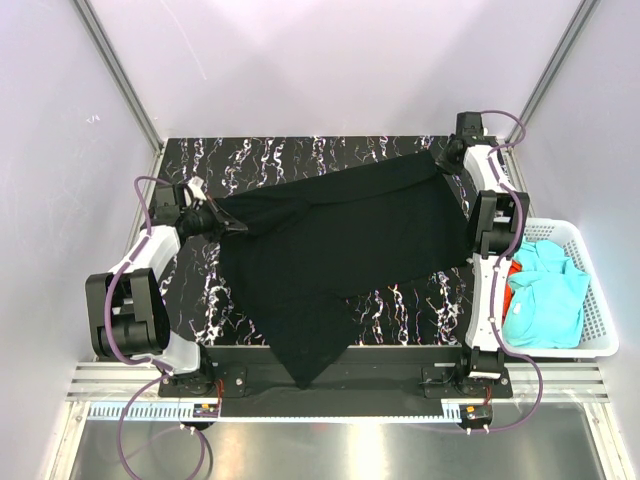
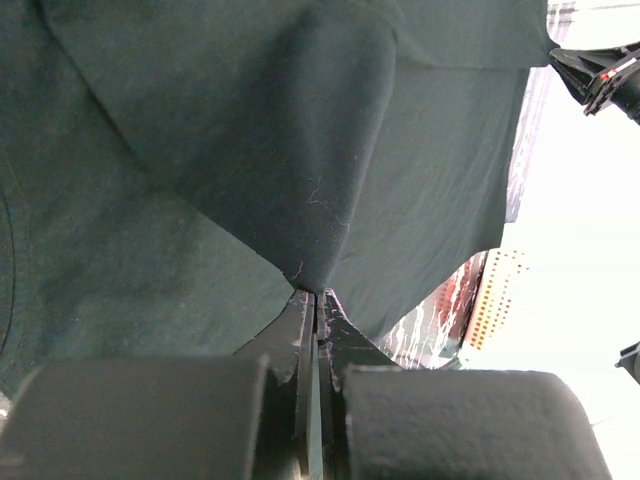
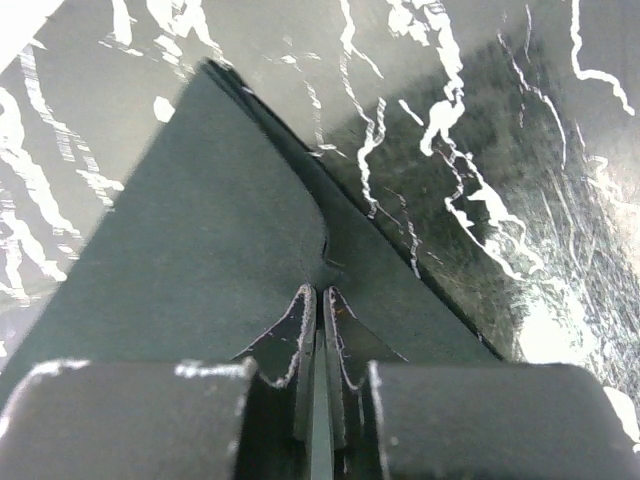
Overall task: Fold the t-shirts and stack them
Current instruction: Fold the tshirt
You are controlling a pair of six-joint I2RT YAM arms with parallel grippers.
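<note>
A large black t-shirt (image 1: 340, 240) lies stretched across the dark marbled table (image 1: 260, 155), one end drooping over the near edge. At the table's left my left gripper (image 1: 228, 224) is shut on a bunched fold of it, and the cloth (image 2: 250, 150) fans out from the tips (image 2: 316, 292). At the far right corner my right gripper (image 1: 447, 156) pinches another corner. There the jaws (image 3: 320, 290) stand almost together, with the cloth (image 3: 200, 230) caught at their tips just above the tabletop. Turquoise t-shirts (image 1: 545, 295) and an orange-red one (image 1: 509, 285) lie in the basket.
The white lattice basket (image 1: 598, 318) stands off the table's right side, beside the right arm. Pale walls and metal posts close in the back and sides. The black table frame runs along the near edge between the arm bases.
</note>
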